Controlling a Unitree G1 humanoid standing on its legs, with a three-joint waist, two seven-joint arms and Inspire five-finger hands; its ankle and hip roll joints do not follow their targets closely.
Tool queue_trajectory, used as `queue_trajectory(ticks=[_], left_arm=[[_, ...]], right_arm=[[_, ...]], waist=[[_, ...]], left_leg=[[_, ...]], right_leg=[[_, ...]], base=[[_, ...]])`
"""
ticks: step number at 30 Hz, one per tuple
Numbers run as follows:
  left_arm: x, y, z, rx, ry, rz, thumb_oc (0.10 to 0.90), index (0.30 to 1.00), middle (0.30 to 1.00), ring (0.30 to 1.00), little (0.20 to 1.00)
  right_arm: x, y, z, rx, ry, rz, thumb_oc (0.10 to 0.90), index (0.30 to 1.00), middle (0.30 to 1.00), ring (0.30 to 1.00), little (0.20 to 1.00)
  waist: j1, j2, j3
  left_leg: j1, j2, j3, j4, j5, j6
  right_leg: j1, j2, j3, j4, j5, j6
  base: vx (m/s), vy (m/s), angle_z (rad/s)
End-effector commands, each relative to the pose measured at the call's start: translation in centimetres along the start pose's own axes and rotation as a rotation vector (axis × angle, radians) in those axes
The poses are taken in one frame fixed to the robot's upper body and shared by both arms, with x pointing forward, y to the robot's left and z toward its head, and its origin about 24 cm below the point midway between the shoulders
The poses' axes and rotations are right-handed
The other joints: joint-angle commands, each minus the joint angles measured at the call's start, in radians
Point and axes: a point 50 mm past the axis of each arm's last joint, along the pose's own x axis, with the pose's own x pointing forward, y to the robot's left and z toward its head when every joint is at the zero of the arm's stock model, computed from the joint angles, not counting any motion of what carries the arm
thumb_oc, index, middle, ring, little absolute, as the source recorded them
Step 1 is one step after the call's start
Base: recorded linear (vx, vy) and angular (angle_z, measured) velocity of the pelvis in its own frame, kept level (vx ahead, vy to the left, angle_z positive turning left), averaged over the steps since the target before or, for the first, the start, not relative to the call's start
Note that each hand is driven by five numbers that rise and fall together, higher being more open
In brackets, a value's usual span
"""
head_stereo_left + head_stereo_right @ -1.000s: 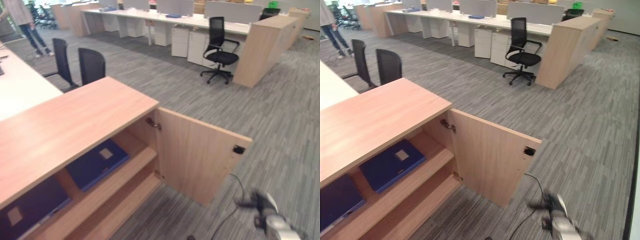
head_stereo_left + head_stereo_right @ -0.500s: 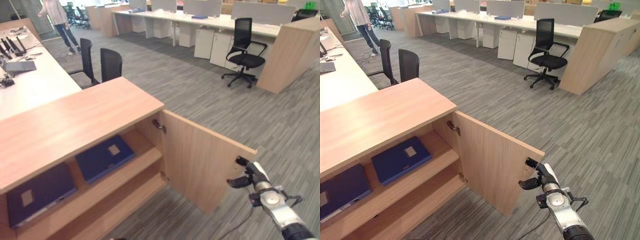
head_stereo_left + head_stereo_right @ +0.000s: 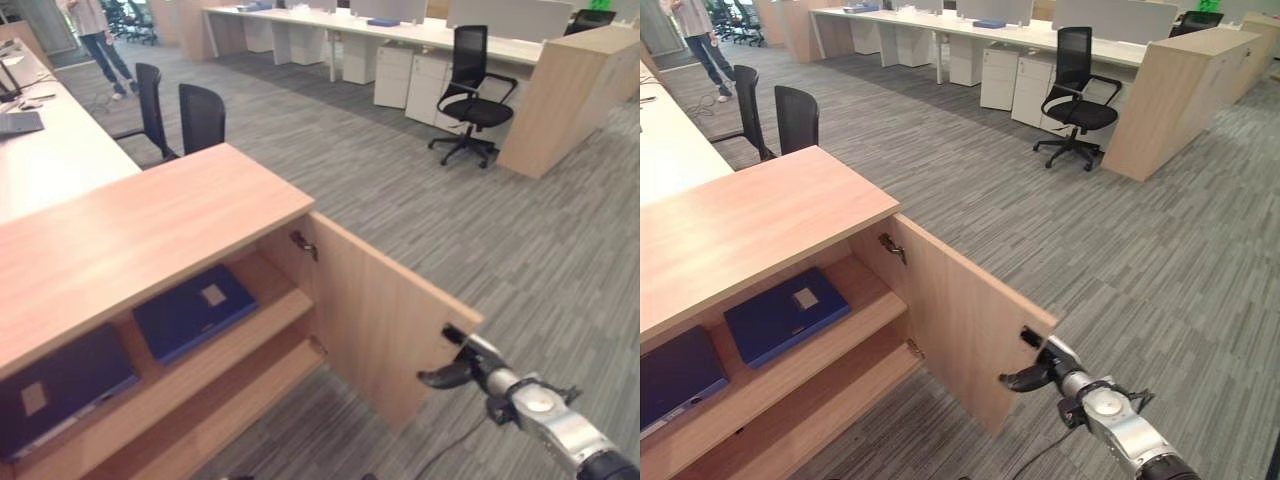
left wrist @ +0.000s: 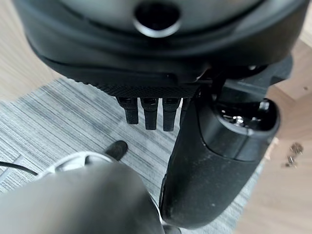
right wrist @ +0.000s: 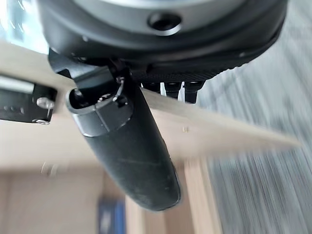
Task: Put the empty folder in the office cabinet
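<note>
Now the right hand (image 3: 462,364) is at the free edge of the cabinet door (image 3: 375,315), up near its top corner. The thumb sticks out on the inside face of the door and the fingers (image 5: 176,90) reach over the edge, so it looks ready to push the door shut. The fingers look fairly straight, not squeezing anything. The small black catch (image 5: 22,102) on the door sits right beside the thumb.

The folder (image 3: 195,310) is already in the cabinet (image 3: 150,235). It lies flat on the upper shelf (image 3: 250,335), close to the hinge side. A second folder (image 3: 55,385) lies flat on the same shelf, further from the door. Both sit well back from the shelf's front edge, so I think the door can close without hitting them. The putting-in part looks done, and closing the door is likely what is left.

The left hand (image 4: 204,146) hangs low over the carpet (image 3: 540,250). Its fingers are loose and it holds nothing.

The door stands wide open, swung out over the carpet. Nothing lies on the carpet in its way back to the cabinet. The hinge (image 3: 303,243) shows at the top of the door. Two black chairs (image 3: 180,115) stand behind the cabinet, well apart from the door. A person (image 3: 95,35) walks far off.
</note>
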Motion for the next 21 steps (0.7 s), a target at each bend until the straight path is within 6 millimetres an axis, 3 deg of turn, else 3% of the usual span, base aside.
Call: queue_trajectory(ticks=[1,3,5,7,8,9,12,13,14,16,18,21], left_arm=[[0.1,1.7,0.8,0.067,-0.018,0.053,0.800,0.900,0.900,0.900,0.900],[0.2,1.2,3.2,0.067,-0.101,0.074,0.800,0.900,0.900,0.900,0.900],[0.1,0.9,4.3,0.080,-0.142,0.072,0.800,0.900,0.900,0.900,0.900],[-0.1,0.4,6.6,0.047,-0.217,0.064,0.800,0.900,0.900,0.900,0.900],[-0.1,0.4,6.6,0.047,-0.218,0.064,0.800,0.900,0.900,0.900,0.900],[-0.1,0.1,6.8,0.001,-0.219,0.053,0.800,0.900,0.900,0.900,0.900],[-0.1,-0.1,6.5,-0.026,-0.202,0.047,0.800,0.900,0.900,0.900,0.900],[0.0,-0.2,6.0,-0.047,-0.176,0.037,0.800,0.900,0.900,0.900,0.900],[0.0,-0.2,5.9,-0.047,-0.176,0.036,0.800,0.900,0.900,0.900,0.900],[0.0,-0.4,5.1,-0.079,-0.139,0.029,0.800,0.900,0.900,0.900,0.900],[0.0,-0.9,4.9,-0.094,-0.125,0.011,0.800,0.900,0.900,0.900,0.900],[0.0,-1.4,4.6,-0.092,-0.125,-0.013,0.800,0.900,0.900,0.900,0.900]], right_arm=[[3.0,16.5,13.3,0.200,-0.487,0.803,0.800,0.900,0.900,0.900,0.900],[4.0,18.8,13.4,0.187,-0.441,0.845,0.800,0.900,0.900,0.900,0.900],[4.3,19.0,12.6,0.195,-0.411,0.828,0.800,0.900,0.900,0.900,0.900],[4.8,18.5,11.3,0.189,-0.355,0.788,0.800,0.900,0.900,0.900,0.900],[4.8,18.5,11.3,0.189,-0.355,0.788,0.800,0.900,0.900,0.900,0.900],[4.7,18.4,11.3,0.142,-0.353,0.793,0.800,0.900,0.900,0.900,0.900],[4.8,18.3,11.0,0.145,-0.337,0.790,0.800,0.900,0.900,0.900,0.900],[4.7,18.0,10.9,0.152,-0.334,0.784,0.800,0.900,0.900,0.900,0.900],[4.7,18.0,10.8,0.151,-0.333,0.784,0.800,0.900,0.900,0.900,0.900],[4.8,17.7,10.2,0.172,-0.315,0.771,0.800,0.900,0.900,0.900,0.900],[5.0,17.2,9.3,0.223,-0.293,0.745,0.800,0.900,0.900,0.900,0.900],[4.9,17.0,9.0,0.238,-0.285,0.740,0.800,0.900,0.900,0.900,0.900]], waist=[[0.119,-0.085,-0.027],[0.155,-0.094,0.005],[0.167,-0.097,0.018],[0.200,-0.095,0.042],[0.198,-0.095,0.042],[0.223,-0.093,0.047],[0.233,-0.084,0.042],[0.239,-0.073,0.029],[0.237,-0.072,0.029],[0.241,-0.055,0.016],[0.252,-0.033,-0.001],[0.261,-0.013,-0.019]], left_leg=[[-0.025,-0.056,-0.082,0.004,-0.079,0.001],[-0.088,-0.069,-0.175,0.061,-0.075,0.004],[-0.119,-0.069,-0.189,0.079,-0.074,0.007],[-0.169,-0.067,-0.190,0.118,-0.059,0.009],[-0.172,-0.067,-0.192,0.120,-0.060,0.009],[-0.161,-0.077,-0.180,0.149,-0.100,0.015],[-0.139,-0.086,-0.175,0.158,-0.132,0.014],[-0.110,-0.088,-0.153,0.147,-0.145,0.010],[-0.110,-0.088,-0.155,0.146,-0.144,0.009],[-0.075,-0.081,-0.125,0.113,-0.133,-0.001],[-0.052,-0.067,-0.081,0.065,-0.103,-0.015],[-0.053,-0.075,-0.092,0.022,-0.100,-0.017]], right_leg=[[0.036,-0.035,0.016,0.014,-0.161,0.061],[0.026,-0.054,-0.011,0.022,-0.160,0.057],[0.019,-0.066,-0.042,0.032,-0.163,0.055],[0.017,-0.094,-0.139,0.033,-0.173,0.046],[0.018,-0.094,-0.141,0.033,-0.173,0.046],[0.015,-0.112,-0.203,0.040,-0.177,0.045],[0.013,-0.122,-0.243,0.045,-0.184,0.043],[0.008,-0.135,-0.292,0.052,-0.191,0.042],[0.008,-0.135,-0.294,0.053,-0.192,0.043],[0.004,-0.153,-0.357,0.060,-0.195,0.042],[0.004,-0.186,-0.443,0.067,-0.194,0.040],[0.008,-0.198,-0.479,0.072,-0.186,0.046]], base=[[-0.02,-0.010,0.04],[-0.05,-0.036,0.00],[-0.06,-0.035,0.23],[-0.08,-0.031,1.16],[-0.05,0.002,2.03],[-0.02,0.013,1.59],[-0.01,0.064,0.96],[-0.01,0.102,0.89],[-0.02,0.122,1.03],[-0.04,0.139,0.88],[-0.08,0.241,2.61],[-0.04,0.189,1.78]])
